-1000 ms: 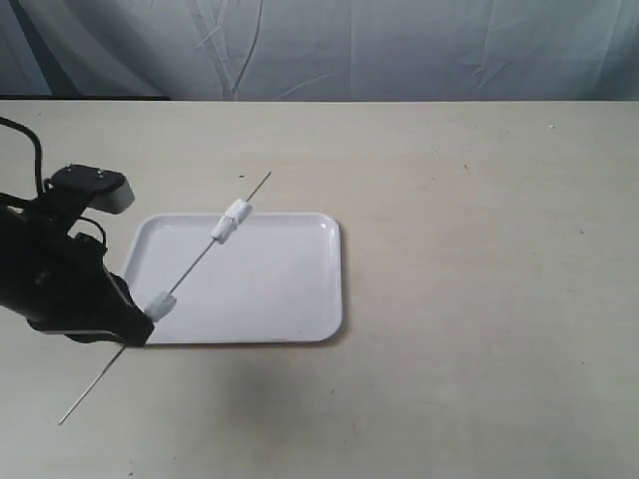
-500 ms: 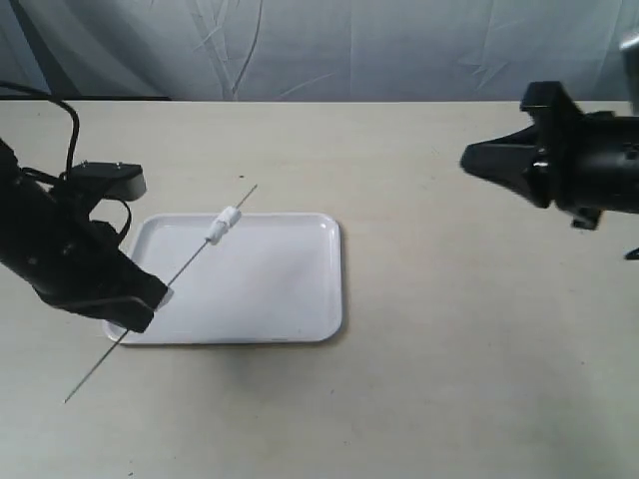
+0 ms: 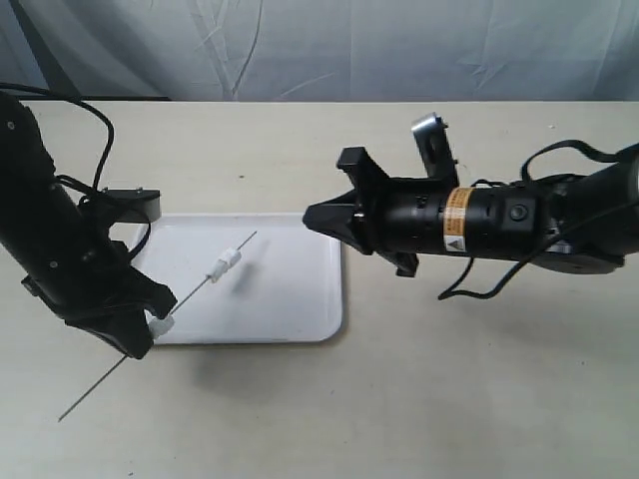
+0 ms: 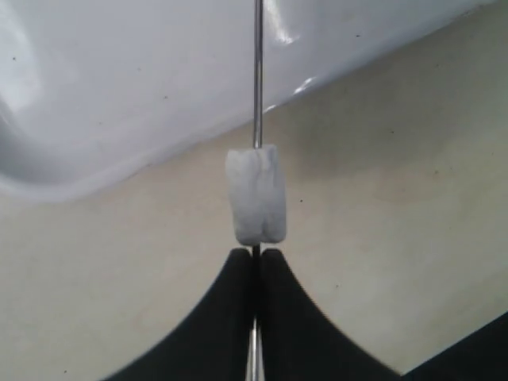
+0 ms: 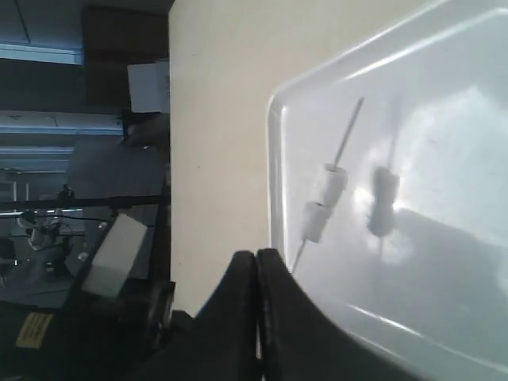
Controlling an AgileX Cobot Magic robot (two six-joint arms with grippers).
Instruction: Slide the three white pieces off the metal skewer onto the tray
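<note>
Gripping skewer [image 3: 192,294] in clamped L claw [image 4: 255,254], raised over tray [image 3: 290,314]; 1 piece [image 4: 255,194] just beside fingertips, 2 pieces [image 3: 224,262] nr far end. Holding R claw [image 5: 255,255] pinched together, empty, by tray corner.

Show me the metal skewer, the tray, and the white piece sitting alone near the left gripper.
metal skewer [image 3: 190,296]: exterior view, bare stretch of the rod.
tray [image 3: 290,294]: exterior view, bare floor right of the skewer.
lone white piece [image 4: 255,194]: left wrist view, middle of its side.
</note>
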